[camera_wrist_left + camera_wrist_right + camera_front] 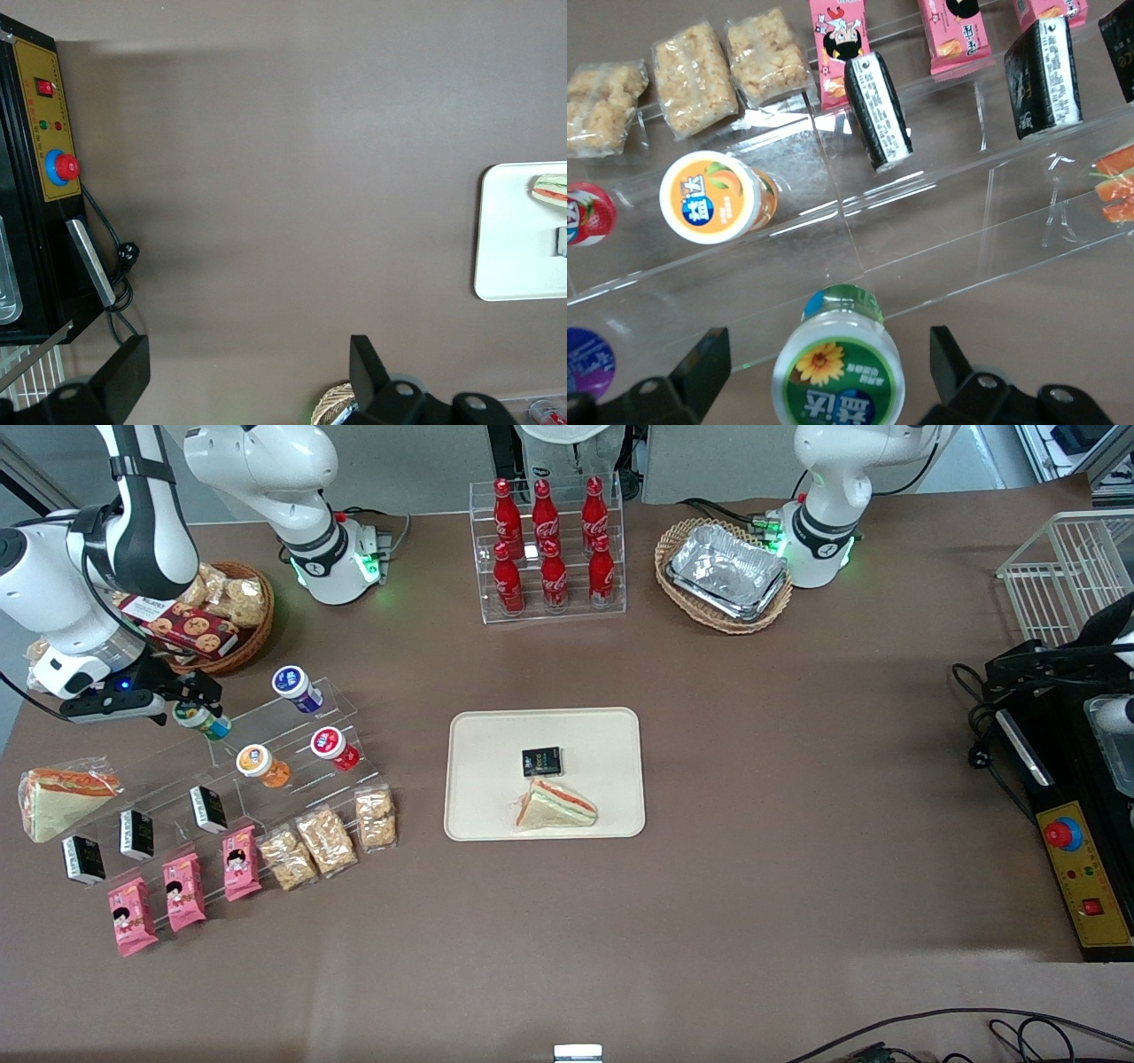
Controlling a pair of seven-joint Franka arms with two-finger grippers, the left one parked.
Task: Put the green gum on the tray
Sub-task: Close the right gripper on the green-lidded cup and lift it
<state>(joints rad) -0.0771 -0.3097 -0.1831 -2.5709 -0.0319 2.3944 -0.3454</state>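
The green gum (838,376) is a small bottle with a white-rimmed green lid bearing a yellow flower. It lies on the upper step of a clear acrylic rack (266,731). In the front view the green gum (202,719) shows just under my gripper (197,701). In the right wrist view my gripper (829,367) is open, one finger (700,367) on each side of the lid with gaps, not touching. The cream tray (483,731) lies mid-table, nearer the rack than the parked arm's end, holding a sandwich (555,806) and a black packet (541,762).
On the rack are orange-lidded (260,764), red-lidded (333,746) and blue-lidded (295,687) bottles, black packets (209,808), pink snack packs (184,889) and cracker bags (326,840). A wrapped sandwich (60,797) lies beside it. A cookie basket (221,613) and cola rack (549,545) stand farther back.
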